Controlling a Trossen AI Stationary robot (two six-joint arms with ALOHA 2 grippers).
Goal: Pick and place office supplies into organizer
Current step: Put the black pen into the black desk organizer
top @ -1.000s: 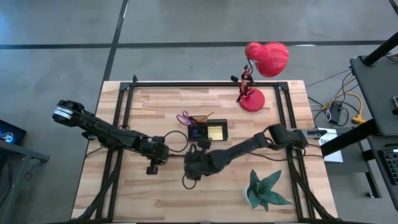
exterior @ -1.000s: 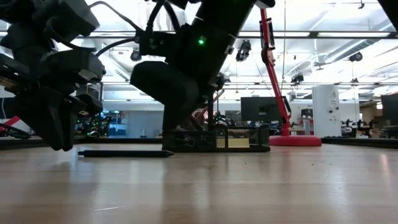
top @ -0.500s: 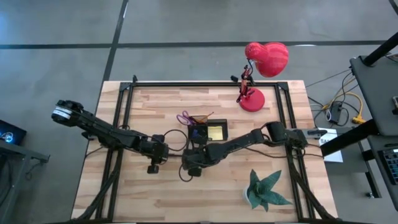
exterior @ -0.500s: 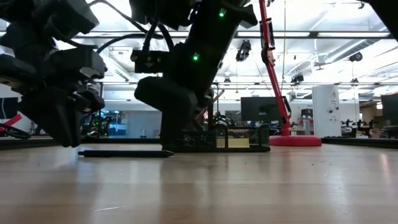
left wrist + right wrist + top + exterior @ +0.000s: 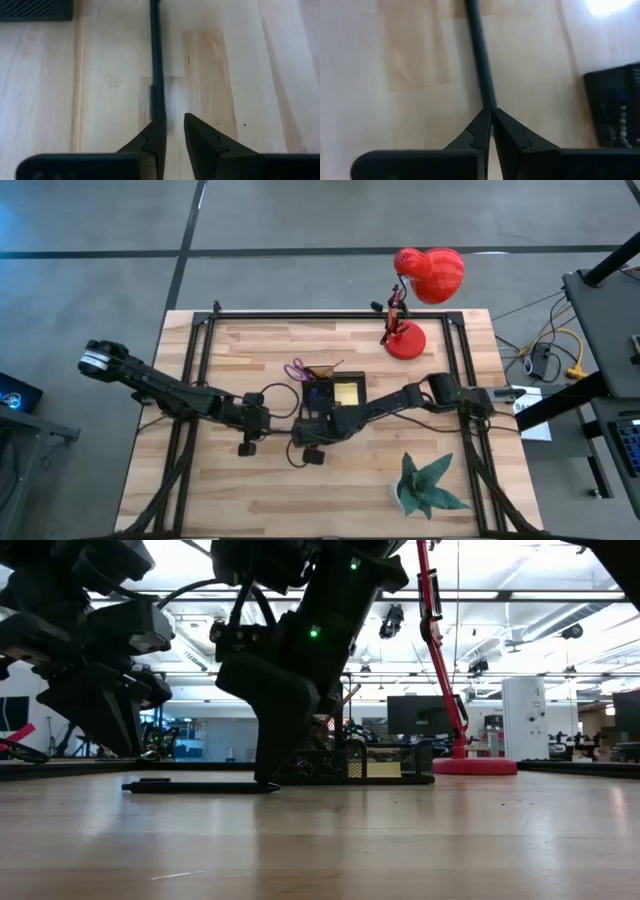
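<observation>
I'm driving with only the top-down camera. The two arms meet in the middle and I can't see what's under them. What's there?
Observer: A thin dark pen lies flat on the table, seen from the low view.
Operator: Is the right arm holding it?
Observer: The right gripper is shut, with its tips at one end of the pen. I can't tell if it really pinches it.
Operator: And the left one?
Observer: The left gripper has its fingers a little apart and hangs above the pen's other end, not touching it.
</observation>
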